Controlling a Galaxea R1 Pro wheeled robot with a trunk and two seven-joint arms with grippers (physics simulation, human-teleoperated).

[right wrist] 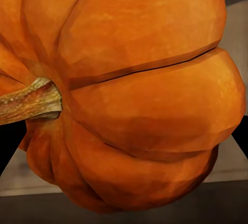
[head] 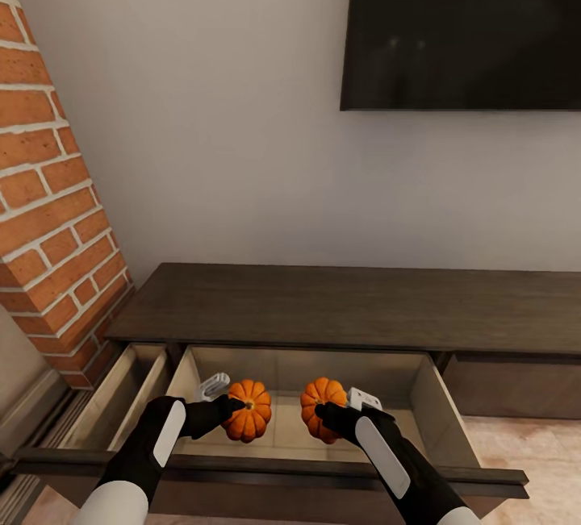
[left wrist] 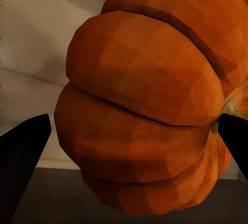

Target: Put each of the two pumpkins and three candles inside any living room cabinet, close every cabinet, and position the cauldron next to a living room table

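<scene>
The cabinet [head: 339, 303] is seen with a wide drawer [head: 278, 436] pulled open (light wood inside). Over it, one pumpkin [head: 248, 410] is clamped in the left gripper [head: 234, 406], the other pumpkin [head: 320, 406] clamped in the right gripper [head: 327, 412].

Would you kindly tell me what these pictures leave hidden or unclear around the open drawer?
- Head view: the floor of the open drawer beneath the left pumpkin and right pumpkin is covered by them and by the left pincer and right pincer.
- Head view: the neighbouring drawer is cut by the frame edge.
- Wrist views: each pumpkin blocks what lies behind it.
</scene>
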